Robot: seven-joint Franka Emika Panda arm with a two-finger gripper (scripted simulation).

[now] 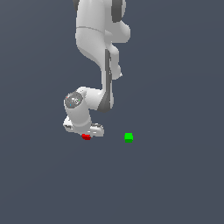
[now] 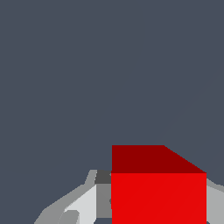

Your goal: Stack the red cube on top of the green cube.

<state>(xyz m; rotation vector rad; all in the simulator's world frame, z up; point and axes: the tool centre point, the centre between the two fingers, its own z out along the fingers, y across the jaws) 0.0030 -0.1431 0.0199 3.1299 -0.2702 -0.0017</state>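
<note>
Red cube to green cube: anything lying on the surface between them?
Nothing. The exterior view shows only bare grey surface between the red cube, under the gripper, and the green cube.

The arm [image 1: 98, 39] was glossy white, built of rounded, bulbous links with dark grey bands at the joints. A round grey cap with small coloured marks sat on the wrist housing [image 1: 73, 100]. Below that cap, the end effector [image 1: 85, 131] was blocky, white and pale grey.

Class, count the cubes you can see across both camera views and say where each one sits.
2. The red cube sits under the gripper, between its fingers in the wrist view. The green cube sits apart, toward the exterior view's right. None seems hidden.
</note>
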